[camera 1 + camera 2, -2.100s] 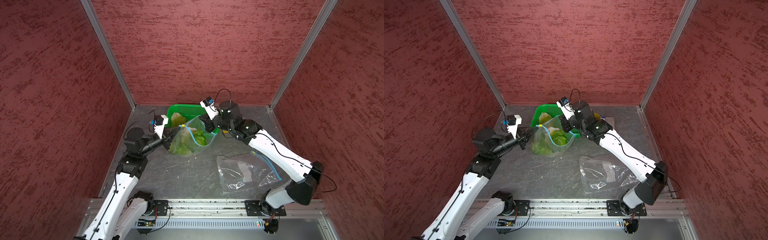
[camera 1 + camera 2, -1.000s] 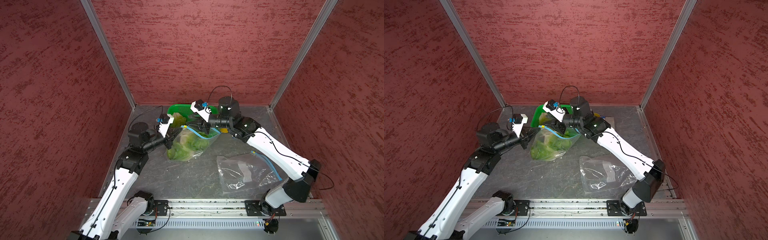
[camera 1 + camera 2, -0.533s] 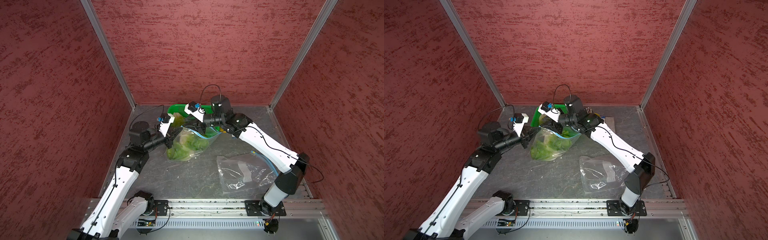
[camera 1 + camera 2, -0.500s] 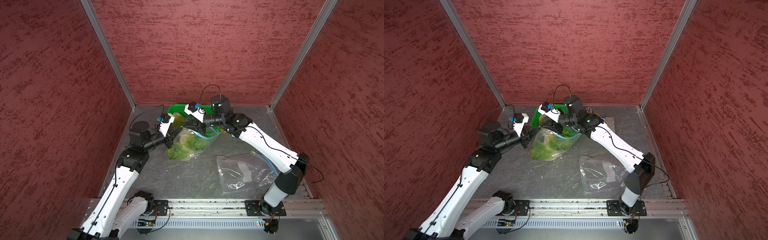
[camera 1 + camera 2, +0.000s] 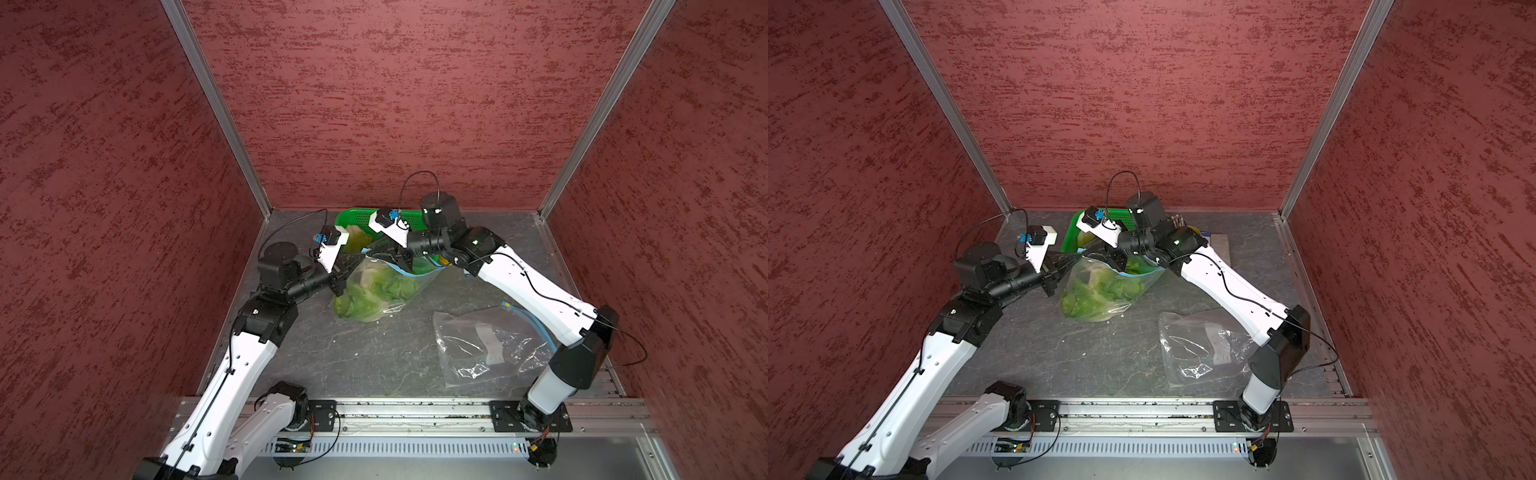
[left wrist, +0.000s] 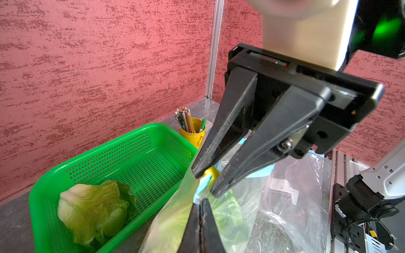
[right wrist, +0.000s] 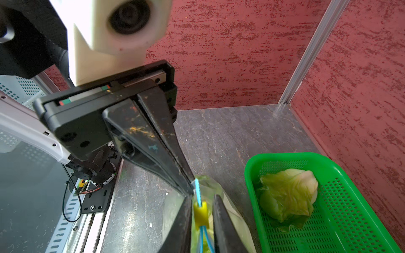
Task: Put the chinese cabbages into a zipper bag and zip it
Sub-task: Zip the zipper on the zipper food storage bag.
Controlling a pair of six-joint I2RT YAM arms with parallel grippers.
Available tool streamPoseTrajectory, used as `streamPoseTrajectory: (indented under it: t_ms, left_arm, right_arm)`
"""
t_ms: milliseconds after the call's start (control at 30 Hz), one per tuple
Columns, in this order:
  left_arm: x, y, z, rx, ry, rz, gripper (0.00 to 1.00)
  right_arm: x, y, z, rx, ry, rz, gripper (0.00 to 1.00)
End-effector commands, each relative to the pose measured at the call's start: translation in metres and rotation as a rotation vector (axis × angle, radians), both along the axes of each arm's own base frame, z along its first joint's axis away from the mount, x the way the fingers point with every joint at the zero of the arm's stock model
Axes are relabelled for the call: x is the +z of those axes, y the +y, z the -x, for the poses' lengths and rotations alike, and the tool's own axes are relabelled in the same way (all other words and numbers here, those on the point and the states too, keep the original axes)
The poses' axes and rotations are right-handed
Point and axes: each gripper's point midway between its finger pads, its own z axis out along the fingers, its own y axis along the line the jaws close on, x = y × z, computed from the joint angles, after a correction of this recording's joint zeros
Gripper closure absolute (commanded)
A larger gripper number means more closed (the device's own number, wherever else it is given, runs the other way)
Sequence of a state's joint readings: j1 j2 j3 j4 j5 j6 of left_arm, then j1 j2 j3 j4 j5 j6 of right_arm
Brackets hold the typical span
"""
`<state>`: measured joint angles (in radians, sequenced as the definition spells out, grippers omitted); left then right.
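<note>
A clear zipper bag with a blue zip strip hangs between my grippers, with light-green chinese cabbages inside it. One more cabbage lies in the green basket. My left gripper is shut on the bag's top corner. My right gripper meets it tip to tip, jaws narrowed onto the yellow zipper slider at that same end of the strip.
The basket stands at the back wall just behind the bag. A yellow cup of pencils is beside it. A second, empty clear bag lies front right, under the right arm.
My right gripper has travelled left along the bag's mouth until it meets the left gripper, and its jaws have opened, then narrowed. The mouth has drawn together. The left gripper has kept its hold.
</note>
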<state>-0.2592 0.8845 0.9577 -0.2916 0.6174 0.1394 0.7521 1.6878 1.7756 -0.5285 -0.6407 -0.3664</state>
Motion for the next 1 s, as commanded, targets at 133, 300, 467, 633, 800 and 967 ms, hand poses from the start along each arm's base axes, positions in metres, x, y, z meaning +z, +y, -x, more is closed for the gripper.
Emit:
streamPoseTrajectory:
  t_ms: [133, 300, 467, 633, 800, 967]
  left_arm:
    - [0.025, 0.002, 0.001, 0.02, -0.077, 0.017, 1.0]
    - [0.031, 0.004, -0.001, 0.041, -0.08, 0.03, 1.0]
    - [0.04, 0.009, 0.001, 0.069, -0.094, 0.05, 1.0]
    - [0.046, 0.013, 0.003, 0.094, -0.105, 0.056, 1.0]
    - [0.045, 0.015, 0.003, 0.107, -0.086, 0.048, 1.0]
    - [0.049, 0.01, 0.008, 0.072, -0.063, 0.079, 1.0]
  right_arm:
    - [0.014, -0.002, 0.005, -0.002, -0.023, -0.017, 0.88]
    - [0.016, -0.005, 0.004, -0.017, -0.031, -0.017, 0.92]
    - [0.016, -0.01, 0.002, -0.04, -0.032, -0.004, 0.92]
    - [0.02, -0.016, 0.002, -0.057, -0.035, -0.008, 0.92]
    - [0.028, -0.022, 0.004, -0.069, -0.046, -0.022, 0.92]
    - [0.025, -0.023, 0.003, -0.079, -0.039, -0.015, 0.92]
